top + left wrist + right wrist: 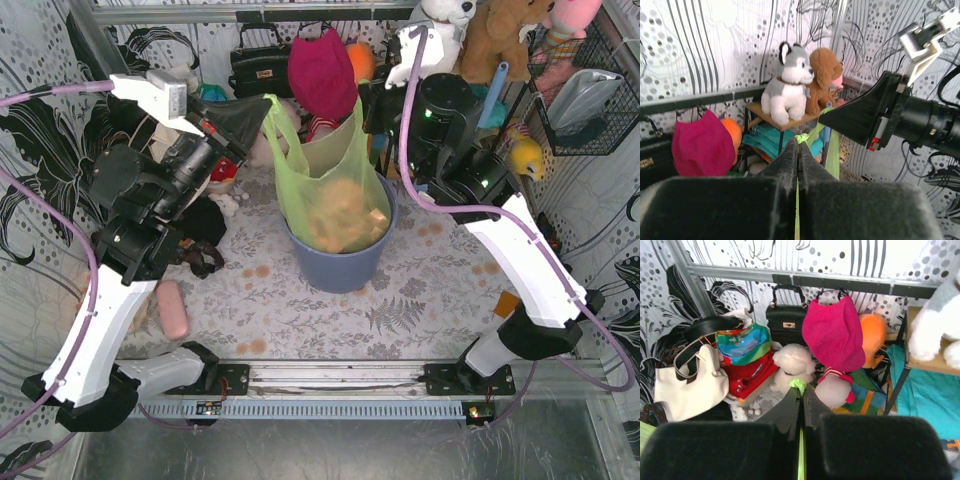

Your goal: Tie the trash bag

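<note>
The trash bag (335,205), thin light-green film with orange-tan paper showing through, stands in a blue-grey round bin (340,272) at the table's middle. Its two handles are pulled up and apart. My left gripper (263,103) is shut on the left handle, and a pinch of green film (803,135) pokes out at its tips (798,145). My right gripper (362,100) is shut on the right handle, with a green nub (799,385) showing at its closed tips (801,391). In the left wrist view the right gripper's black wedge (855,117) sits close by on the right.
Plush toys (787,85), a black handbag (258,62) and a magenta hat (322,72) crowd the back wall behind the bin. A pink object (172,308) lies on the table at the left. A wire basket (590,95) hangs at the right.
</note>
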Controlling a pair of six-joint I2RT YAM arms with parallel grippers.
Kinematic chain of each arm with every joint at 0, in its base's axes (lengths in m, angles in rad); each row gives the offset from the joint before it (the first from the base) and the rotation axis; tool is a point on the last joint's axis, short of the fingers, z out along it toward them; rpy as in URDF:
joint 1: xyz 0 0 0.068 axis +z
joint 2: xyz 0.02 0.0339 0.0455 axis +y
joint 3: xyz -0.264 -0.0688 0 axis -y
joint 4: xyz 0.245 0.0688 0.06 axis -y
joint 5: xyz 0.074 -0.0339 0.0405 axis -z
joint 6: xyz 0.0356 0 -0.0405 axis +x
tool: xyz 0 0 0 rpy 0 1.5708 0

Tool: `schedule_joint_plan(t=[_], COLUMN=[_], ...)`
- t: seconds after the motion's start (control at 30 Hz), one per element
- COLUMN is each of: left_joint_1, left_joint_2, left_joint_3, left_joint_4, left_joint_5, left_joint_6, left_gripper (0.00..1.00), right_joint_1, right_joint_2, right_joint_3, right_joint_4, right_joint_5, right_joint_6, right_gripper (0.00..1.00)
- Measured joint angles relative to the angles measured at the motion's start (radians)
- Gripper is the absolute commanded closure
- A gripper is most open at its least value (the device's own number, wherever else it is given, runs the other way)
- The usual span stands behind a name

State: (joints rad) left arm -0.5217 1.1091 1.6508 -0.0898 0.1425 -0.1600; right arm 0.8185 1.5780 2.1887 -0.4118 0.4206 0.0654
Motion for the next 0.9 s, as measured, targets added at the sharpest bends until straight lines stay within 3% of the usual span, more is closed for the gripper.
schedule_joint_plan(t=[0.17,0.27,0.33,0.4,0.47,0.6,0.9], left_joint_1=[0.000,0.000,0.000,0.000,0.000,0.000,-0.008], left_joint_2=[0.011,0.020,0.021,0.021,0.021,0.039,0.170], left_joint_3=[-0.053,-0.060,-0.060,-0.049,-0.024,0.100,0.393], left_joint_4=[-0.002,-0.003,-0.003,-0.008,-0.024,-0.072,-0.148], left_joint_5=[0.013,0.016,0.016,0.011,0.006,0.019,0.207], left_joint_6=[-0.026,-0.032,-0.038,-0.048,-0.059,-0.091,-0.216], left_gripper=[0.88,0.67,0.54,0.51,0.49,0.46,0.41], right_joint_1=[-0.001,-0.001,-0.001,-0.001,-0.001,-0.001,-0.001], right_joint_2=[-0.083,-0.107,-0.118,-0.128,-0.137,-0.145,-0.156], right_joint_3=[-0.131,-0.160,-0.167,-0.172,-0.172,-0.143,-0.058], right_joint_4=[0.028,0.043,0.048,0.051,0.050,0.019,-0.087], right_joint_5=[0.027,0.046,0.048,0.046,0.040,0.021,0.013], right_joint_6=[0.002,0.003,0.005,0.011,0.023,0.047,0.090], right_gripper=[1.00,1.00,0.85,0.71,0.64,0.59,0.44])
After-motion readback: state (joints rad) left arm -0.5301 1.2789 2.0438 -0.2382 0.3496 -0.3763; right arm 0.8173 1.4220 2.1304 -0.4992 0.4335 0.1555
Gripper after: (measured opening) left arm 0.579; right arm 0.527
